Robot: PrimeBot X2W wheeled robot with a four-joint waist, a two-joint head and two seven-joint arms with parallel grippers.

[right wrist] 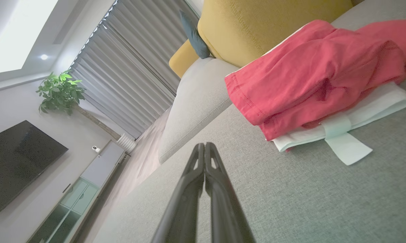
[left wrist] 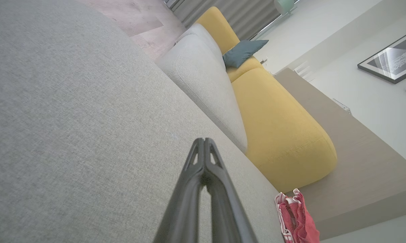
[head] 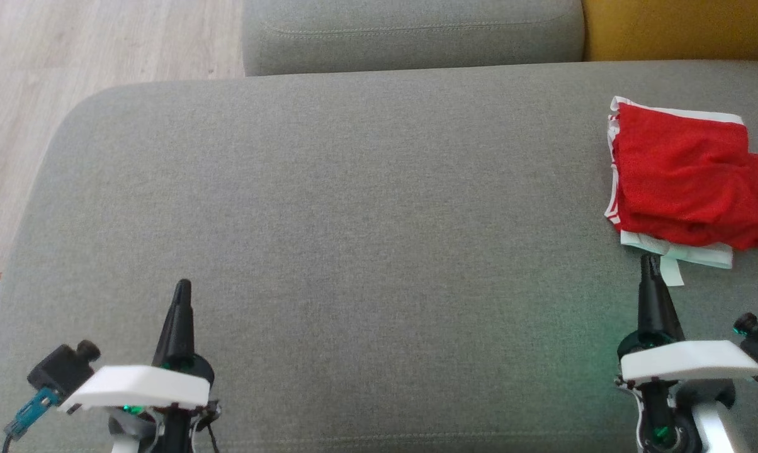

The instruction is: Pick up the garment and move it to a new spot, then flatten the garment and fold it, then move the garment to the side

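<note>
Loosely folded, the red garment (head: 681, 176) shows white trim.

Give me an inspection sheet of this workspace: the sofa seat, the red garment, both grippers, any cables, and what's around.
Surface: grey sofa seat, fabric smooth.
Job's things: red garment with white trim, roughly folded, on the seat's far right.
Clutter: nothing seen.
Grippers: left gripper shut, empty, over the seat at lower left; right gripper shut, empty, tip just short of the garment's white tab.
Cables: teal connector with a dark lead beside the left wrist.
Surroundings: yellow cushion, wood floor, curtains, plant, television.
</note>
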